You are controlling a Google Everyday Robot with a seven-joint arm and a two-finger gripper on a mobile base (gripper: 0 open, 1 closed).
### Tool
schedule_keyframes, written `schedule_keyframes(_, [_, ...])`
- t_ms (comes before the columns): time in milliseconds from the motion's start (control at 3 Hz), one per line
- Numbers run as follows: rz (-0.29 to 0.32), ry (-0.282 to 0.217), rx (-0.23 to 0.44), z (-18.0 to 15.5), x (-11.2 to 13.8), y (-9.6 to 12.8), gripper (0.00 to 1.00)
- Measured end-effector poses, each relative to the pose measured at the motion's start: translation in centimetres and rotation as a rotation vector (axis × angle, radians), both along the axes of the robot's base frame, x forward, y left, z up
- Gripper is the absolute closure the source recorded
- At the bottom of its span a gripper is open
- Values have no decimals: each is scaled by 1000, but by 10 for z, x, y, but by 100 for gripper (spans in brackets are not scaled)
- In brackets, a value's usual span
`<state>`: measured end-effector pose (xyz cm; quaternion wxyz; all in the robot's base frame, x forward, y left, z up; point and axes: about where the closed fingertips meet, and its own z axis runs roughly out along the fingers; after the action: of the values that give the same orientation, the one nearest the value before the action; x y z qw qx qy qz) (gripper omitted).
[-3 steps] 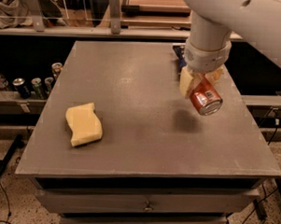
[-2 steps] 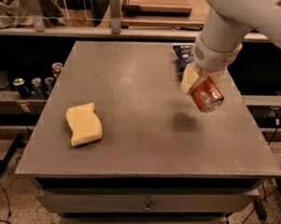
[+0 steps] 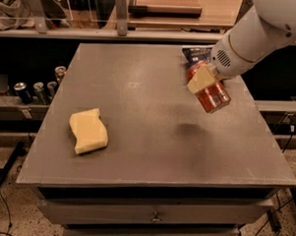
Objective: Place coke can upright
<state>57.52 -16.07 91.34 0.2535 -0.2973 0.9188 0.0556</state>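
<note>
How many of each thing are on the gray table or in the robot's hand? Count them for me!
Red coke can: 1, tilted, held in the gripper above the right side of the table
Yellow sponge: 1, lying on the table's left side
Blue chip bag: 1, at the table's far edge
Total: 3

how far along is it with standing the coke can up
Pickup looks done: the gripper, over the table near the chip bag, is shut on the coke can and holds it clear of the surface, shadow below. In hand: the can hangs tilted, not upright. Left: turn it upright, set it down, let go.
</note>
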Motion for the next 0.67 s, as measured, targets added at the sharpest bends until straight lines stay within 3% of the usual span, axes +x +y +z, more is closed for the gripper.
schedule_keyframes(667, [169, -149, 276, 3, 11, 14, 100])
